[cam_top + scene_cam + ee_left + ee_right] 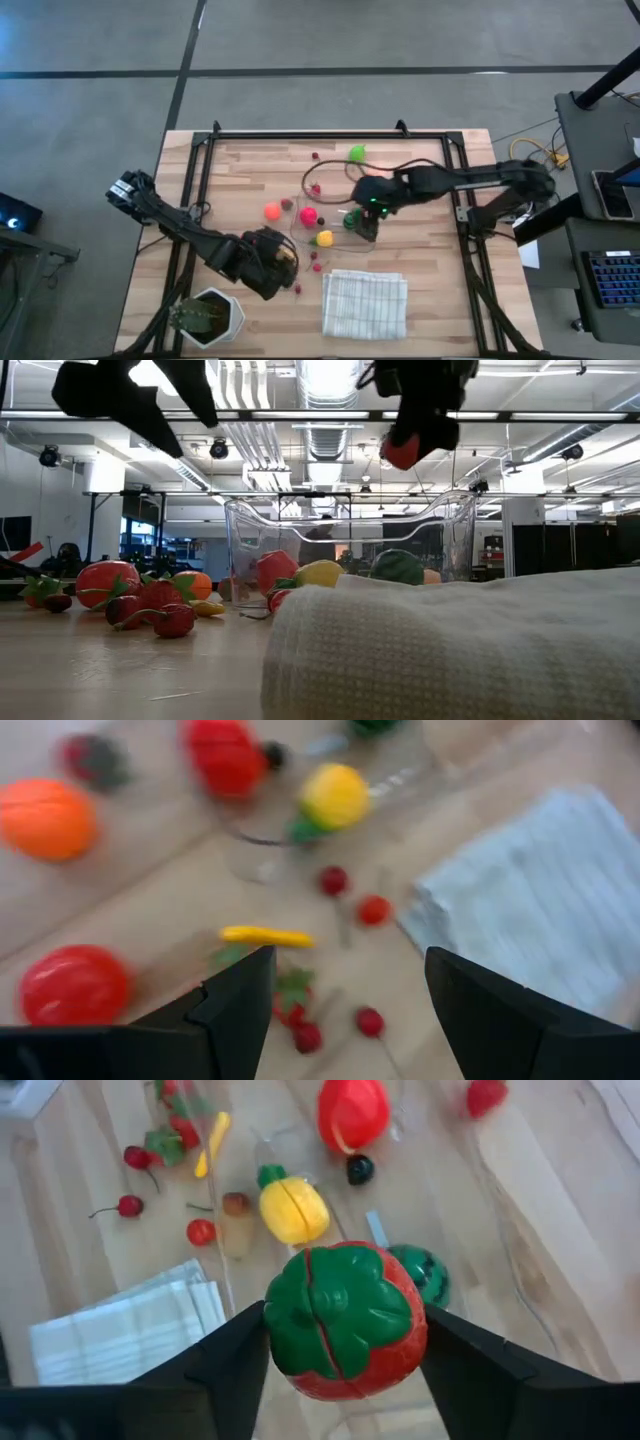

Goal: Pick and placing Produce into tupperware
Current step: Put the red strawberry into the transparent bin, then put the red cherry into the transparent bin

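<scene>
My right gripper (345,1332) is shut on a red toy tomato with a green leaf cap (345,1320) and hovers over the clear tupperware (311,181). The low view shows the tomato (403,452) above the tupperware's walls (250,540). A striped dark green ball (428,1276), a yellow fruit (293,1210) and a red fruit (352,1112) lie below it. My left gripper (345,1010) is open above loose produce on the table's near left. Under it are a yellow piece (265,935), small red berries (372,909) and a red fruit (75,985). My right gripper pinches the toy tomato between its two fingers, one on each side (283,1342) of the round body. The fingers come from above, pointing down. The tomato is lifted clear, its green cap facing the wrist camera, over the tupperware.
A folded white cloth (365,303) lies near the table's near edge. A white pot with a green plant (210,318) stands at the near left corner. An orange fruit (272,211) lies left of the tupperware, and a green fruit (356,153) lies on its far side.
</scene>
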Controlling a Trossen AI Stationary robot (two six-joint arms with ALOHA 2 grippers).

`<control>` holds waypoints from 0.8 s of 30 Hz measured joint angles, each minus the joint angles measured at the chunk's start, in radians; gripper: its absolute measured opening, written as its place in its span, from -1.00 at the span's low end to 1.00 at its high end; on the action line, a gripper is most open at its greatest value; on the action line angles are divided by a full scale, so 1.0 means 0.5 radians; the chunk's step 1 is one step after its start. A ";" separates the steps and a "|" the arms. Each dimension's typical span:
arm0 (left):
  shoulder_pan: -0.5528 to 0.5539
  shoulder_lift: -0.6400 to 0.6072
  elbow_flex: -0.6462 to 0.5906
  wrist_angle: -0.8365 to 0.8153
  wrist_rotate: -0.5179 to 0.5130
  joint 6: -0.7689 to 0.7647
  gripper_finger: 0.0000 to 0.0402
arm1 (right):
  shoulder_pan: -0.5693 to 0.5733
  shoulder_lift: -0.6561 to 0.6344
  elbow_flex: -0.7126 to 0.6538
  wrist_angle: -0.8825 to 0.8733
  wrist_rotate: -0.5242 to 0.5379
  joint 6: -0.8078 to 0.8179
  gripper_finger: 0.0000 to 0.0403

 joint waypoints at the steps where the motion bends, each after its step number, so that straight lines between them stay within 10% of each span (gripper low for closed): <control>1: 0.000 0.000 -0.005 -0.035 -0.042 -0.067 0.21 | 0.002 0.043 0.045 -0.012 0.001 -0.043 0.19; 13: 0.074 0.000 -0.100 -0.323 -0.289 -0.190 0.21 | -0.005 0.106 0.261 -0.105 0.214 -0.107 0.77; 24: 0.364 0.000 -0.375 -0.220 -0.308 -0.003 0.21 | -0.005 -0.208 0.278 -0.197 0.422 0.097 0.81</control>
